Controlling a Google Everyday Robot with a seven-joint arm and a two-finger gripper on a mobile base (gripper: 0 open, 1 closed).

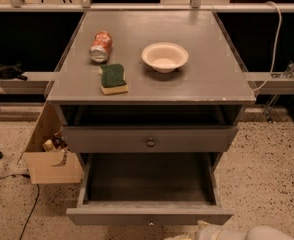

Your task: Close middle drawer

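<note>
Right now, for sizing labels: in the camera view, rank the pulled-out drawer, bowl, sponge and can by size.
1. middle drawer
2. bowl
3. sponge and can look alike; the can lies farther back, so unranked.
The gripper sits at the bottom edge, below the drawer.

The middle drawer [112, 216] is matt grey painted wood, as is the faintly sheened worktop [212, 79]. The hand [201, 233], at the bottom edge just below the drawer's front, looks like smooth pale plastic. The can [101, 46] is glossy metal.
</note>
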